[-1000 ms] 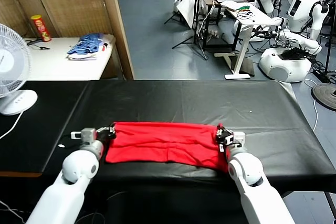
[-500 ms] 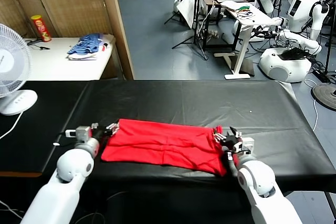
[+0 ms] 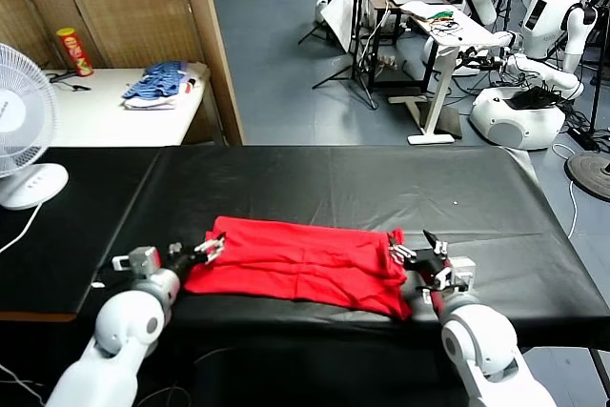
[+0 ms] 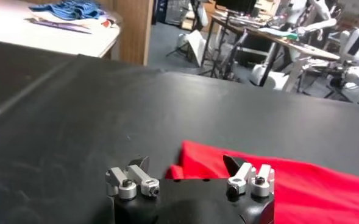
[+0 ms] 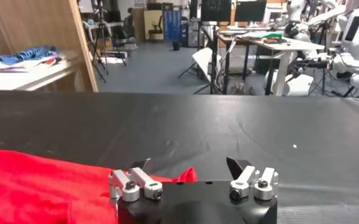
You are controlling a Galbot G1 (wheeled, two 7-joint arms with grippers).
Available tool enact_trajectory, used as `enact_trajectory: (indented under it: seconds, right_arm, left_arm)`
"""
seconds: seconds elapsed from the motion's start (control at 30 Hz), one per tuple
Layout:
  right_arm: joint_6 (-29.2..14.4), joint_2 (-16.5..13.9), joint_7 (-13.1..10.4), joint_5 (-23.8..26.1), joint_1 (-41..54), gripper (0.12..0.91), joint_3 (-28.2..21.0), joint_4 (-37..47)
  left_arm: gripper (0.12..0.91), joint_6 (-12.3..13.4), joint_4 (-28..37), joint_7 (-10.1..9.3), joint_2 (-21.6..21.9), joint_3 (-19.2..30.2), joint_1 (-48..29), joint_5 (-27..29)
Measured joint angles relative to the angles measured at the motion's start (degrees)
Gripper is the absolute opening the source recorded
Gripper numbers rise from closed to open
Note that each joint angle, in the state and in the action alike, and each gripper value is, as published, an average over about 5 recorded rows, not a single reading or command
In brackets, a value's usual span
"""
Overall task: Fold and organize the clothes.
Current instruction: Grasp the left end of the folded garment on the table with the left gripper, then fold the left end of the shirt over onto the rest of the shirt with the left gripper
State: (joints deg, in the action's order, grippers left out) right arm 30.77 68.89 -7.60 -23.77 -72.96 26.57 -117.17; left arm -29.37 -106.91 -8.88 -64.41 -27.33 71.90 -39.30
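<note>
Red T-shirt (image 3: 300, 265) lies folded into band on black desk (image 3: 343, 178), long axis left-right. Left hand (image 3: 195, 253) wide, empty, at left end; right hand (image 3: 419, 253) wide, empty, at right end. Each equally near own end.

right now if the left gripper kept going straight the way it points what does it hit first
Most likely the red T-shirt. The left gripper is open, with the shirt's far left corner lying on the black table just ahead, between its fingertips. It might slide over the cloth instead; its height above the fabric is unclear.
</note>
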Motion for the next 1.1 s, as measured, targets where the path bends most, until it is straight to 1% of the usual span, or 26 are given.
enact_trajectory:
  seconds: [0.03, 0.13, 0.17, 0.23, 0.27, 0.37, 0.4, 0.47, 0.63, 0.77, 0.97, 1.03, 1.1]
  right_arm:
    - [0.0, -0.03, 0.02, 0.0, -0.05, 0.798, 0.05, -0.19]
    - [-0.01, -0.13, 0.06, 0.01, -0.11, 0.798, 0.1, -0.77]
    - [-0.01, -0.15, 0.07, 0.02, -0.09, 0.798, 0.09, -0.9]
    - [-0.01, -0.14, 0.07, 0.06, -0.02, 0.798, 0.1, -1.03]
    - [-0.01, -0.11, 0.07, 0.09, 0.02, 0.798, 0.13, -1.05]
    - [-0.02, 0.04, 0.06, 0.2, 0.05, 0.798, 0.4, -1.06]
    - [-0.02, 0.1, 0.05, 0.25, 0.02, 0.798, 0.53, -1.09]
    - [-0.01, 0.24, 0.01, 0.47, -0.09, 0.798, 0.8, -1.25]
    - [0.14, 0.4, -0.05, 1.06, -0.69, 0.798, 1.61, -2.26]
    - [0.21, 0.53, -0.1, 1.06, -1.24, 0.798, 2.04, -3.09]
    - [0.22, 1.38, -0.21, 1.43, -1.9, 0.798, 1.69, -3.87]
    - [0.22, 1.74, -0.24, 1.68, -2.16, 0.798, 1.57, -4.14]
    - [0.22, 2.0, -0.25, 2.0, -2.47, 0.798, 1.53, -4.43]
  left_arm:
    - [0.76, 0.12, 0.15, -0.02, -0.15, -0.03, 0.26, 0.12]
    - [0.636, 0.28, 0.45, -0.09, -0.39, -0.11, 0.69, 0.0]
    - [0.572, 0.28, 0.46, -0.11, -0.43, -0.14, 0.77, -0.21]
    - [0.472, 0.21, 0.35, -0.14, -0.48, -0.15, 0.9, -0.57]
    - [0.405, 0.15, 0.24, -0.17, -0.48, -0.13, 0.96, -0.62]
    - [0.244, -0.01, -0.36, -0.11, -0.36, 0.04, 1.18, 0.66]
    - [0.199, 0.0, -0.63, -0.01, -0.29, 0.12, 1.23, 1.59]
    - [0.157, 0.26, -1.15, 0.29, -0.09, 0.23, 1.22, 4.21]
    - [0.161, 2.16, -1.33, 1.0, 1.23, -0.19, 0.9, 14.28]
    - [0.158, 3.58, -0.34, 1.22, 4.12, -2.08, 1.43, 21.6]
    - [0.158, 4.75, 1.15, 1.12, 11.22, -6.59, 2.54, 25.75]
    - [0.158, 4.46, 0.63, 0.87, 12.46, -7.29, 3.01, 26.25]
    - [0.158, 3.76, -0.69, 0.51, 12.69, -7.38, 3.54, 25.8]
